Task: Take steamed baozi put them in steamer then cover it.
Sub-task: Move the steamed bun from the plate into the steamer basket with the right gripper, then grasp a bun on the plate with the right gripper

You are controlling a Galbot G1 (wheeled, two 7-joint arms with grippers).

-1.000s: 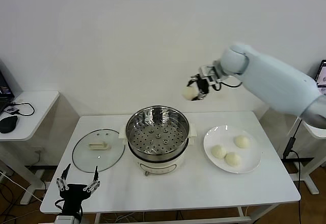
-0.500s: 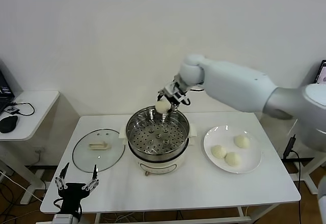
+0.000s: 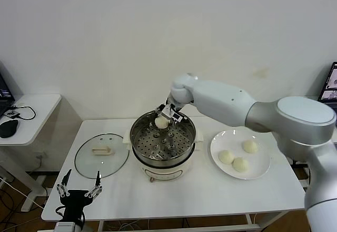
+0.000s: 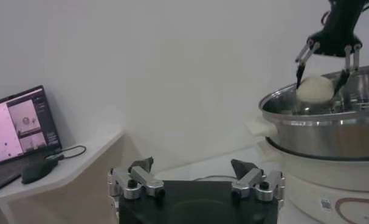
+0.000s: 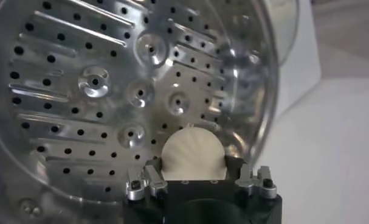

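The right gripper (image 3: 162, 119) hangs over the far rim of the steamer (image 3: 163, 161), its fingers clamped on 1 baozi (image 3: 161, 122) that sits at rim height above the perforated tray (image 5: 93, 91). From the wrist, the bun shows between the fingers with the holed steel floor below it, bare of buns; it does not appear to have been set down yet. 3 more baozi (image 3: 238, 155) wait on the white plate (image 3: 262, 172) just beside the steamer on the robot's right side. The glass lid (image 3: 101, 154) lies flat on the table (image 3: 200, 195) on the steamer's other side. The left gripper (image 3: 80, 191) is parked at the table's near left corner, its fingers spread wide and holding nothing. By the look of it the job is in its early stage: no bun yet rests in the pot, 1 is about to go in, 3 remain to be fetched, and the covering is still to come
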